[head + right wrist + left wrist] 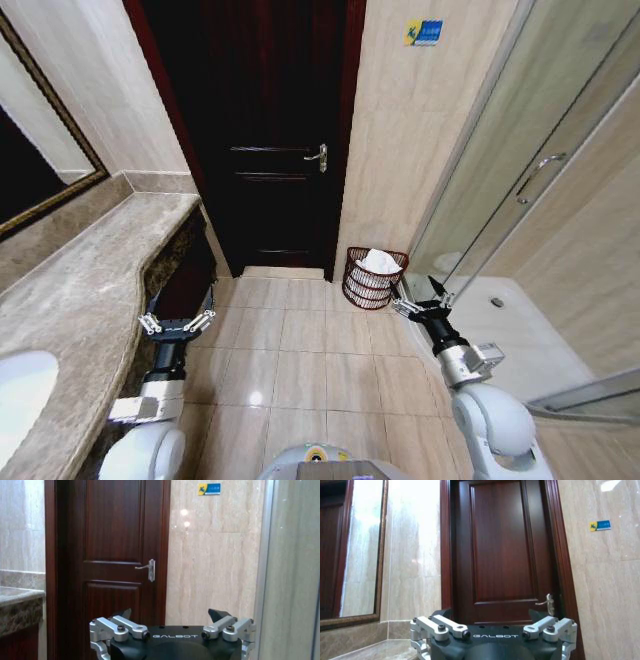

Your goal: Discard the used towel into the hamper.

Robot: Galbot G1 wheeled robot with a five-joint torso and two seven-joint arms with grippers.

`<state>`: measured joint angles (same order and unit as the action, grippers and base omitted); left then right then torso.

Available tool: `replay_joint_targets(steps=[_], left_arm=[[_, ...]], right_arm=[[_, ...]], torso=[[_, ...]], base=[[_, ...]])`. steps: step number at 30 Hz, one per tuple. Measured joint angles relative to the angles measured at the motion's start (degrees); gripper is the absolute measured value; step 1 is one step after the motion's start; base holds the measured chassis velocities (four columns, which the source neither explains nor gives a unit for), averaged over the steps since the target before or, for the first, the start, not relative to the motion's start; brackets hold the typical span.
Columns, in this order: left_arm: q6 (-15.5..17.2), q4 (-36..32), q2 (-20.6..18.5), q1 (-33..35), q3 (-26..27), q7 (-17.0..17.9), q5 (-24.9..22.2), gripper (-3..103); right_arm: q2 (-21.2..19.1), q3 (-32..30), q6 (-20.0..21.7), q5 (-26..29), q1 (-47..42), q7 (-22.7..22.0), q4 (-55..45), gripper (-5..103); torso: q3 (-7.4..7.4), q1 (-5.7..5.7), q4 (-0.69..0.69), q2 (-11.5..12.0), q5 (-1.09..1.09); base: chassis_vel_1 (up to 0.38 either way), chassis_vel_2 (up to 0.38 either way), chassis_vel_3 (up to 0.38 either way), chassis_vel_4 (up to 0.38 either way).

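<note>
Open tiled floor point(300, 350) between marble counter point(90, 270) on robot's left and shower enclosure point(520, 200) on right — clear approx. to hamper point(374, 279), which stands against wall by closed door point(265, 130).

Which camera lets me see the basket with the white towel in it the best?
The head view. It looks down on the whole hamper on the floor by the door, with the white towel inside. Both wrist views face the door and wall higher up, above the basket.
</note>
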<state>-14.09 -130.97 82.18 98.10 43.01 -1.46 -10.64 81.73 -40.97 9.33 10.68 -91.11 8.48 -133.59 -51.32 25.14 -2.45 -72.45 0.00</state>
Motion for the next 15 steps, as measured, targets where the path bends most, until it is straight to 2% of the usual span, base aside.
replay_joint_targets(steps=[7,9,15], left_arm=[[0.32,-0.54,-0.02,0.12,0.02,-0.01,-0.06,100],[2.73,-1.51,-0.01,0.54,-0.16,0.74,-0.47,100],[5.89,-2.75,-0.28,0.14,-0.73,2.74,-1.55,100]], right_arm=[[0.05,-0.07,-0.04,0.02,-0.23,0.0,-0.25,100],[0.3,-0.03,-0.84,0.44,-0.29,-0.5,-0.25,100],[1.08,-0.33,0.02,0.73,-1.48,-3.32,-1.49,100]], torso=[[0.0,0.0,0.0,0.0,0.0],[0.0,-0.02,-0.01,-0.01,0.0],[0.0,-0.02,0.0,0.0,0.0]], base=[[0.083,-0.071,-0.076,0.074],[0.06,-0.048,-0.071,0.042],[0.019,-0.012,-0.02,0.011]])
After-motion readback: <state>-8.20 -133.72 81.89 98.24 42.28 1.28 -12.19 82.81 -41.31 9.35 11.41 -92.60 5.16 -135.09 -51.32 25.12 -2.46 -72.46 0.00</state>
